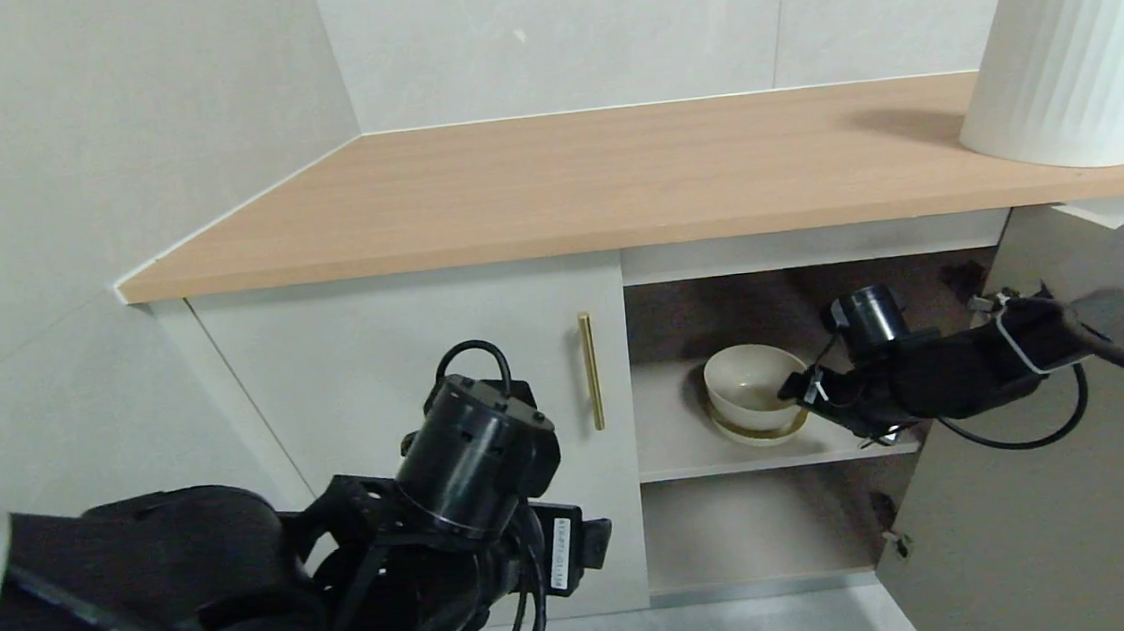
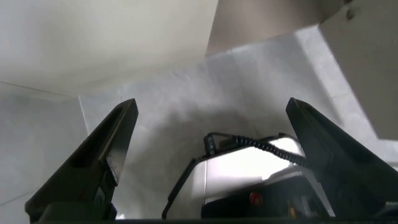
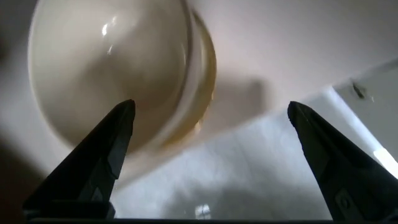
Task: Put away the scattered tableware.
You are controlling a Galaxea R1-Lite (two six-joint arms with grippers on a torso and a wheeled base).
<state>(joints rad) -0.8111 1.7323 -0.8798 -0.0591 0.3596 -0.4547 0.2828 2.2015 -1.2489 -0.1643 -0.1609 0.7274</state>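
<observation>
Head view: the bowl [image 1: 748, 381] sits on a plate [image 1: 757, 433] on the shelf [image 1: 673, 447], with the right gripper [image 1: 797, 389] just beside it. Pulling back carelessly could clip the rim and drag it off. The open door [image 1: 1039, 519] right of the bowl crowds the arm.
Left wrist view: the left gripper [image 2: 211, 109] has its fingers spread and empty.
Right wrist view: fingers [image 3: 112, 143] spread, bowl unheld.

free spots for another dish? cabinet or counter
Lower shelf: bare across. Countertop: bare from the corner to the white container. Upper shelf: bowl on a plate with the open right gripper beside its rim; a strip free between bowl and closed door, and space right of the bowl under the gripper.
</observation>
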